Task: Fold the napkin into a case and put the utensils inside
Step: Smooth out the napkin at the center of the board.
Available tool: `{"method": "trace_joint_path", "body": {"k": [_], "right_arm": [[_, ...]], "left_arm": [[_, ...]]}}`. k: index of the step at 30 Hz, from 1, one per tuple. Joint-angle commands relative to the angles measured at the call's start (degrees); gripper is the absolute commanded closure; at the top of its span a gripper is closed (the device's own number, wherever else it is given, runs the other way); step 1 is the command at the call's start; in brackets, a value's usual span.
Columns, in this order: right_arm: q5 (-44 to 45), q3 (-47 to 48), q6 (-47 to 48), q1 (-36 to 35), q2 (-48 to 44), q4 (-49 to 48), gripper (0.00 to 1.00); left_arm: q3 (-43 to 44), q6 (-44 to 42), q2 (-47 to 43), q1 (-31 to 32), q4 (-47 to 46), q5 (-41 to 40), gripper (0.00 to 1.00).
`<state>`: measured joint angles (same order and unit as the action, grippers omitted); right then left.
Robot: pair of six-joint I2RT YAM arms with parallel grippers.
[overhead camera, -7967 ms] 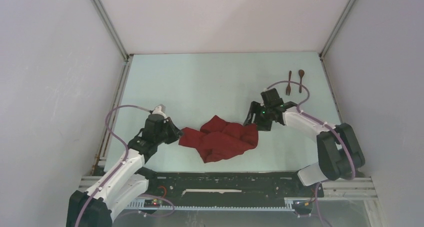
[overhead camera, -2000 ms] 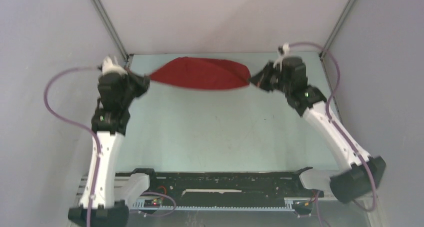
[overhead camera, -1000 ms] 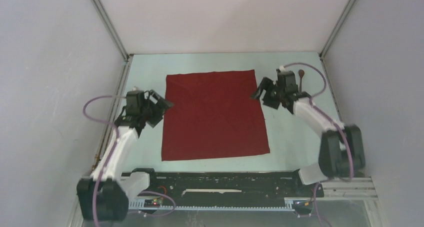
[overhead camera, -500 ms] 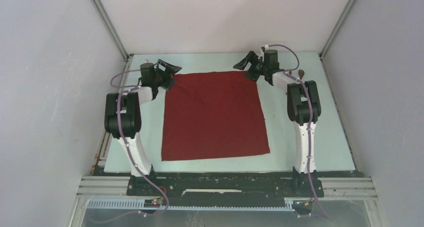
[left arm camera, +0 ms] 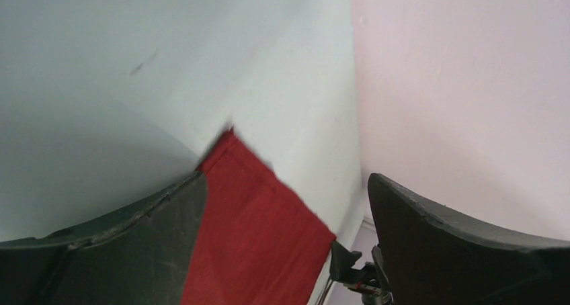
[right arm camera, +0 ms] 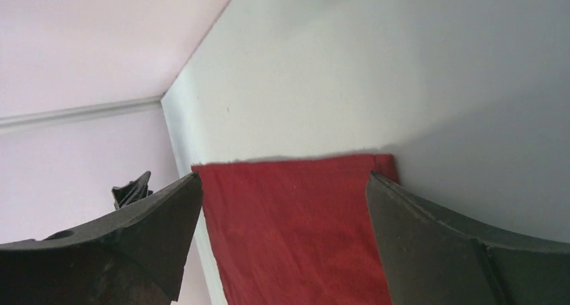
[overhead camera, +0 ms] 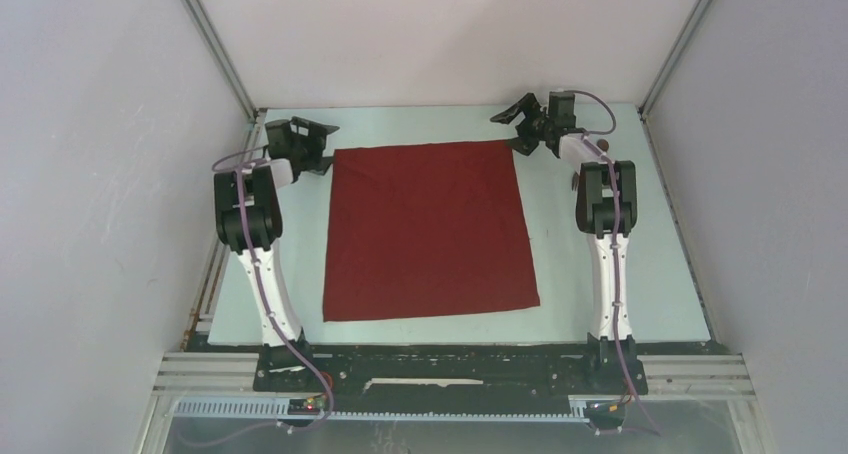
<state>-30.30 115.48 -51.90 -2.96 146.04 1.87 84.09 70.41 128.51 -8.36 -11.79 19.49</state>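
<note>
Cell check, overhead plus both wrist cameras.

- The napkin (overhead camera: 430, 229) lies spread flat on the pale green table (overhead camera: 420, 122) as one dark red square, centred between the two arms. Its near edge runs roughly parallel to the arm bases and its far edge is close to the back wall. I see only faint creases and no folds.
- The left gripper (overhead camera: 328, 146) is just off the far-left corner of the cloth. Its fingers (left arm camera: 101, 251) are spread wide with nothing between them. In its wrist view that corner lies on the table below the gap, clear of both pads.
- The right gripper (overhead camera: 507, 132) is just off the far-right corner, jaws likewise wide apart and empty. Its wrist view shows the far edge of the cloth running straight across under the gap.
- Both arms are stretched forward along the cloth's left and right sides.
- The utensils (overhead camera: 573, 181) are mostly hidden behind the right arm — I can see only the spoon's round brown head and a dark sliver of the fork on the table beside it, right of the napkin and apart from it.
</note>
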Motion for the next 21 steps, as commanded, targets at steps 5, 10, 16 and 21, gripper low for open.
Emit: {"method": "trace_joint_path", "body": {"k": [5,10,16,21], "right_arm": [[3.26,14.00,-0.52,1.50,9.08,7.96,0.00],[2.91,21.48,6.20,1.81,8.44,14.57,0.00],[6.36,14.47,20.04,0.68,-6.24,23.57,0.00],[1.49,-2.09,21.57,-1.84,-18.17,23.27,0.00]], "left_arm": [[18.71,-4.63,10.17,-0.17,10.27,-1.33,0.00],[34.75,-20.36,11.38,-0.27,26.21,-1.80,0.00],[18.83,-28.47,-6.86,1.69,23.36,-2.72,0.00],[2.85,-23.65,-15.10,4.86,14.88,2.61,0.00]]}}
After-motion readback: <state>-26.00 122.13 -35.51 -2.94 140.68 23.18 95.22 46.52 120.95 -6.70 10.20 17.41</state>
